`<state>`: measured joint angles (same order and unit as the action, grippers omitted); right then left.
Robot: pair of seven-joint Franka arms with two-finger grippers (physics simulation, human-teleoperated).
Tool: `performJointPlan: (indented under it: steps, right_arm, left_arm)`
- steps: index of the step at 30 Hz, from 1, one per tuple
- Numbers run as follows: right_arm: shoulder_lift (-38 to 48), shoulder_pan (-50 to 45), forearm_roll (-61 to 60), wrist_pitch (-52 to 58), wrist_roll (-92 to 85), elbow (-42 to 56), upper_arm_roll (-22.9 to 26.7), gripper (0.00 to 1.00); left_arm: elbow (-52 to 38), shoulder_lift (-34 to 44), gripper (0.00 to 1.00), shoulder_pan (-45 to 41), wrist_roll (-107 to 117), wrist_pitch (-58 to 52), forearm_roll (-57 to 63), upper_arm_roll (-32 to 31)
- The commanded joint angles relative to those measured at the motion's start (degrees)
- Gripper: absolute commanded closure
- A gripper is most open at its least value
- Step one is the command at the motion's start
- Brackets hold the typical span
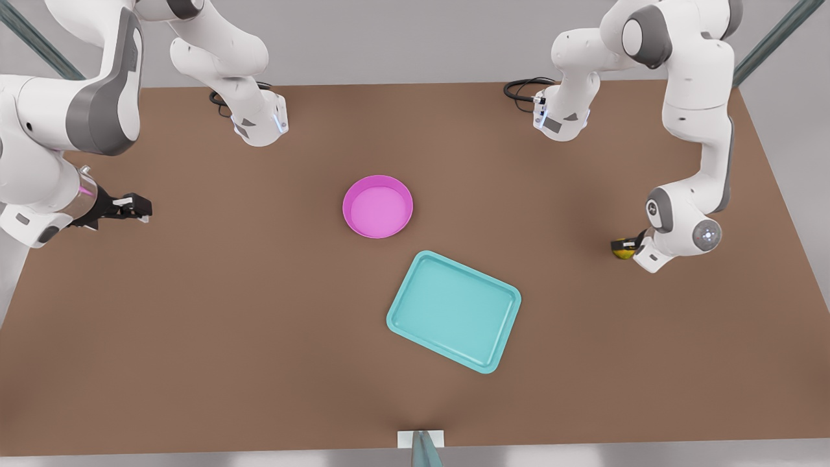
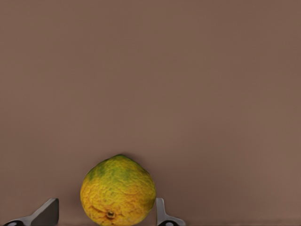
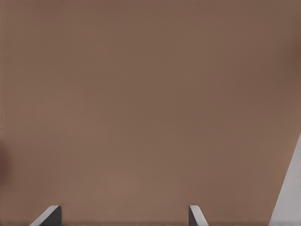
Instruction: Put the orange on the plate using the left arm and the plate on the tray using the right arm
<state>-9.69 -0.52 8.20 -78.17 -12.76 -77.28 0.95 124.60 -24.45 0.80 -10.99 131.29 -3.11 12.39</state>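
Showing green-blotched pitted skin, orange (image 2: pixel 117 190) yellow-orange.

I see the plate (image 1: pixel 377 206) mid-table (image 1: pixel 194 324), with the tray (image 1: pixel 454 311) just beside it, nearer the camera and toward the front view's right. The orange (image 1: pixel 624 248) sits far right, well apart.

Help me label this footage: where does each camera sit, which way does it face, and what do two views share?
Front view: high above the table, looking down on the plate, the tray and both arms.
Left wrist view: on the left arm, facing the orange between the open left end effector fingertips.
Right wrist view: on the right arm, facing bare table past the open right end effector.
Shared: the orange, front and left wrist views.
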Motion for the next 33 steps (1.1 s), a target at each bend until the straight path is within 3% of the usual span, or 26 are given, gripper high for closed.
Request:
performJointPlan:
  steps: [1, 15, 16, 17, 19, 33]
  right_arm:
    - [0.02, 0.00, -0.03, 0.12, -0.42, 0.03, 0.01, 0.00]
    - [-0.42, 0.00, -0.03, 0.12, -0.42, 0.03, 0.01, 0.00]
    - [-0.42, 0.00, -0.03, 0.12, -0.42, 0.03, 0.01, 0.00]
    - [-0.42, 0.00, -0.03, 0.12, -0.42, 0.03, 0.01, 0.00]
    - [-0.42, 0.00, -0.03, 0.12, -0.42, 0.03, 0.01, 0.00]
    - [-0.77, 0.00, -0.56, 0.03, -0.51, 0.03, 0.01, 0.00]
  left_arm:
    - [0.02, -0.25, 0.00, -0.01, -6.06, 0.29, 0.03, 0.01]
    - [-0.15, -2.71, 0.00, -0.01, -5.97, 0.90, -0.23, -0.35]
    - [-0.15, -2.71, 0.04, -0.01, -5.97, 1.08, -0.32, -0.35]
    - [-0.24, -2.88, 0.18, -0.01, -5.88, 1.17, -0.41, -0.35]
    - [-0.33, -2.88, 0.21, -0.01, -5.88, 1.17, -0.41, -0.35]
    - [-1.82, -2.44, 0.24, -0.01, -5.18, 1.17, -0.41, -0.52]
